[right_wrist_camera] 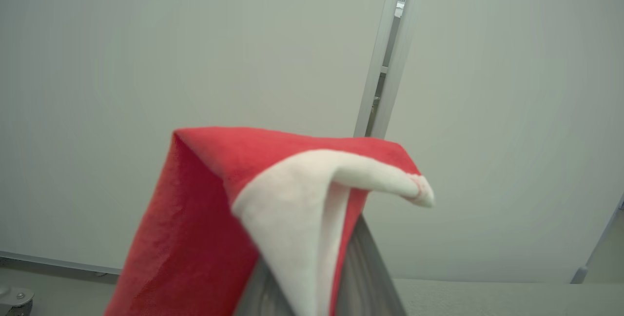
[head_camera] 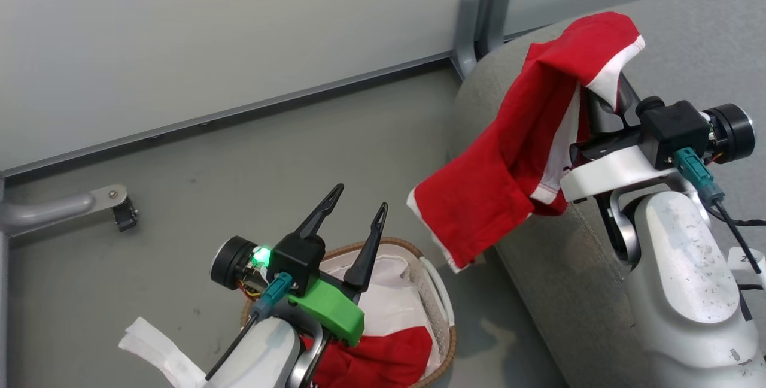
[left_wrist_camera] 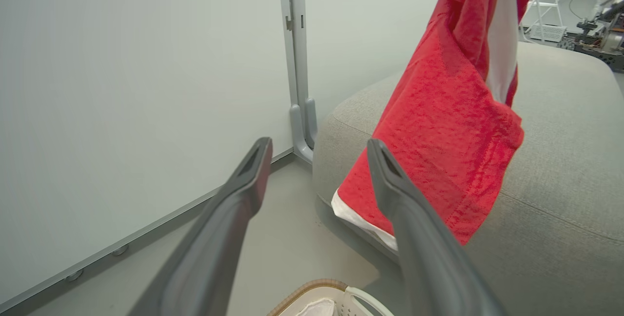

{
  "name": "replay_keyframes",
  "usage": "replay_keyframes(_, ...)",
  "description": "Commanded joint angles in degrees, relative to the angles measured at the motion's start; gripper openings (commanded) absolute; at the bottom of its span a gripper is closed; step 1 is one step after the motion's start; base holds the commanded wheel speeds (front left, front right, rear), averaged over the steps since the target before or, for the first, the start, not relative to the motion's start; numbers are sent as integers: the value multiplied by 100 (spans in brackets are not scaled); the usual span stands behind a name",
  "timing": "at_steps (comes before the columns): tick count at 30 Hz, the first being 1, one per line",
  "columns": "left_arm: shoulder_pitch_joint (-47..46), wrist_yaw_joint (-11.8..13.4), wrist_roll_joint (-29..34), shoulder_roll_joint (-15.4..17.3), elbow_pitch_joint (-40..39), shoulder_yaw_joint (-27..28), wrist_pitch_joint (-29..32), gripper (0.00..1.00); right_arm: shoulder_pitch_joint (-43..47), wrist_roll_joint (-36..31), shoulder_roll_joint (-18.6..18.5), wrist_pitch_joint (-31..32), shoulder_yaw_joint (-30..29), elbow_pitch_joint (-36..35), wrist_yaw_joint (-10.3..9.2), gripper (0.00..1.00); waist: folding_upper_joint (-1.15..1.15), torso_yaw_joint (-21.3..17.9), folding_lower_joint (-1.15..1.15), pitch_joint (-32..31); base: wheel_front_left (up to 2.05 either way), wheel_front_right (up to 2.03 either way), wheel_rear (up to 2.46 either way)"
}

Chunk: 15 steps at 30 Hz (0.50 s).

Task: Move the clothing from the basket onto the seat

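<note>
- My right hand point(head_camera: 619, 97), right of frame, is pinched tight on the held garment point(head_camera: 497, 178). The cloth drapes over both fingers and hides the tips.
- Held garment hangs centre-right against the seat point(head_camera: 688, 29) edge, its lower hem out over the floor. Can't tell if it touches the cushion.
- My left hand point(head_camera: 361, 197), lower centre, is spread wide and empty, above the basket point(head_camera: 434, 298).
- A second red piece point(head_camera: 377, 358) lies in the basket, bottom centre, beside the white liner cloth point(head_camera: 389, 304).
- Handling guess: light, limp, soft knit. It sags, folds and swings, and looks grippy rather than fragile.
- Where to grab: pinch a raised red fold or the white trim, well clear of the liner.
</note>
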Motion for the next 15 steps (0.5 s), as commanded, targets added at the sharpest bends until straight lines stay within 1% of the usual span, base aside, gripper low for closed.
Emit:
replay_keyframes(1,-21,-47,63,-30,25,38,-3,100,-69,-57,-15,-2,-49,-35,-8,0,0,-647,0,348,0,0,0)
replay_keyframes(6,-139,-156,304,-90,111,114,-4,100,-108,-127,-12,-2,-226,-88,-8,0,0,-1182,0,536,0,0,0)
replay_keyframes(8,-165,-198,347,-121,138,119,-3,100,-111,-149,-12,-2,-302,-88,-8,0,0,-1338,0,591,0,0,0)
replay_keyframes(11,-196,-253,423,-161,169,127,-3,100,-90,-161,-12,-2,-358,-58,-8,0,0,-1521,0,665,0,0,0)
replay_keyframes(15,-241,-303,516,-194,219,145,-3,100,-120,-140,-12,-2,-362,-4,-8,0,0,-1651,0,744,0,0,0)
